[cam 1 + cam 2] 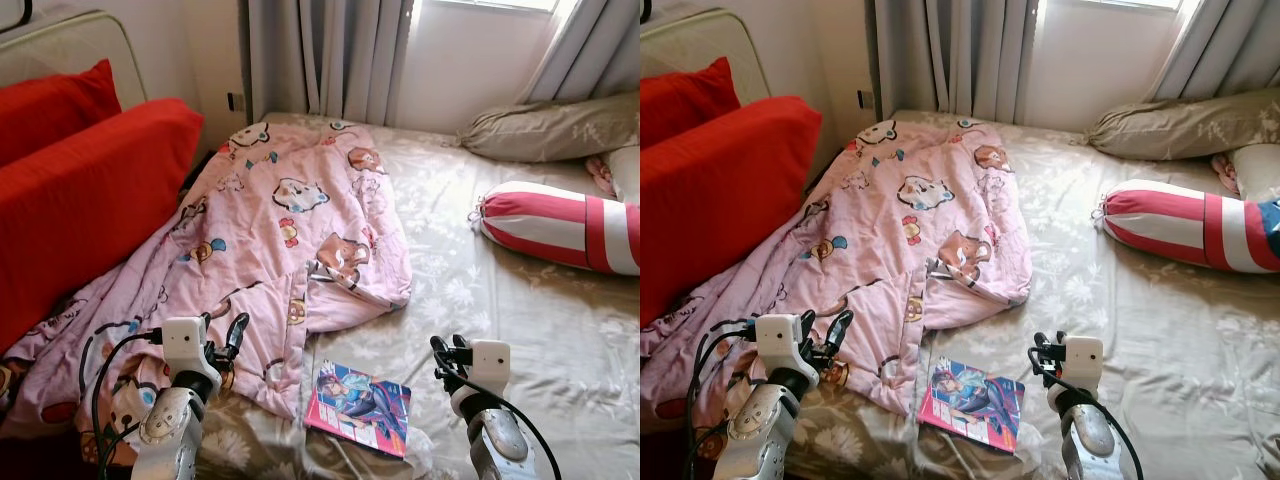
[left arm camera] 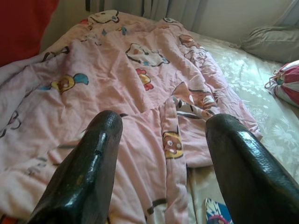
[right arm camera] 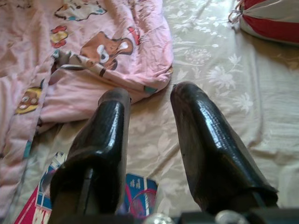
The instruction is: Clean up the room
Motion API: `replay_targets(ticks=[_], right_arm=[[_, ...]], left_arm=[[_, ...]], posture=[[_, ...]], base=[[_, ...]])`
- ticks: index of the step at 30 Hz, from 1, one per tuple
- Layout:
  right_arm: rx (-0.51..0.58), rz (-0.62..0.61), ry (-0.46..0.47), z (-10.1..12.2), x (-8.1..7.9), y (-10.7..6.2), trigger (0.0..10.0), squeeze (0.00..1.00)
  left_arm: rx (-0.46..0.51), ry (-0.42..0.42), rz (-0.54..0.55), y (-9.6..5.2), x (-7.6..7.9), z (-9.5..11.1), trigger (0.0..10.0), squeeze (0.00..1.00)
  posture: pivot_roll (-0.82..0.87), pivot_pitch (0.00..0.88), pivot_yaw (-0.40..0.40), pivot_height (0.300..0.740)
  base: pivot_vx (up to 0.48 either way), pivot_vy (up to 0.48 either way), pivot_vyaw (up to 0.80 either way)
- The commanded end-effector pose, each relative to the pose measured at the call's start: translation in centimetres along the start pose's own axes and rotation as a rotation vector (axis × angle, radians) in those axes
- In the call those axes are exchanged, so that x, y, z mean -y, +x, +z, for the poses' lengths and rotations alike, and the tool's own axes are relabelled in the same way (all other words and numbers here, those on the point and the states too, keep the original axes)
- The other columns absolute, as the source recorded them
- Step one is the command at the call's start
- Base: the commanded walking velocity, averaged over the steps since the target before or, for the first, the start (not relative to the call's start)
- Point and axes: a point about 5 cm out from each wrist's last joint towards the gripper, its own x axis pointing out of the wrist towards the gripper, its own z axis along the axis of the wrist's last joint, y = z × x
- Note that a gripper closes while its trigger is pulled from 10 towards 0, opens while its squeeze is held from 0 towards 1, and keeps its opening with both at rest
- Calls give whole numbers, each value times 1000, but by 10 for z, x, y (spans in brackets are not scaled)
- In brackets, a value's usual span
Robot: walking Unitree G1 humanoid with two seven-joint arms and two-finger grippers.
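Observation:
A crumpled pink cartoon-print blanket (image 1: 290,210) lies spread over the left half of the bed. A colourful comic book (image 1: 358,407) rests on the beige floral sheet (image 1: 480,300) at the bed's near edge, between my two arms. My left gripper (image 1: 228,338) hovers open over the blanket's near corner, nothing between its fingers (image 2: 88,163). To the right of the book, my right gripper (image 1: 445,352) is held above the sheet, open and empty, with the book's corner (image 3: 135,196) under its fingers (image 3: 205,135).
A red-and-white striped bolster (image 1: 560,225) lies at the right, and a beige pillow (image 1: 550,128) sits behind it under the window. Red cushions (image 1: 80,190) line the left side. Grey curtains (image 1: 320,55) hang at the back.

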Motion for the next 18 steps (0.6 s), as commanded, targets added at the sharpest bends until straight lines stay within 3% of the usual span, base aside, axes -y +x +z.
replay_targets(ticks=[1, 18], right_arm=[[-6, 2, -4, 0, 1, 0, 10000, 0], [-41, -17, -7, -4, 1, 0, 10000, 0]], left_arm=[[-5, 5, -9, 0, 3, 1, 10000, 0], [-36, 8, -43, -1, 10, -1, 10000, 0]], posture=[[72, 51, -90, 665], [75, 52, -90, 642]], base=[[0, 0, 0], [0, 0, 0]])
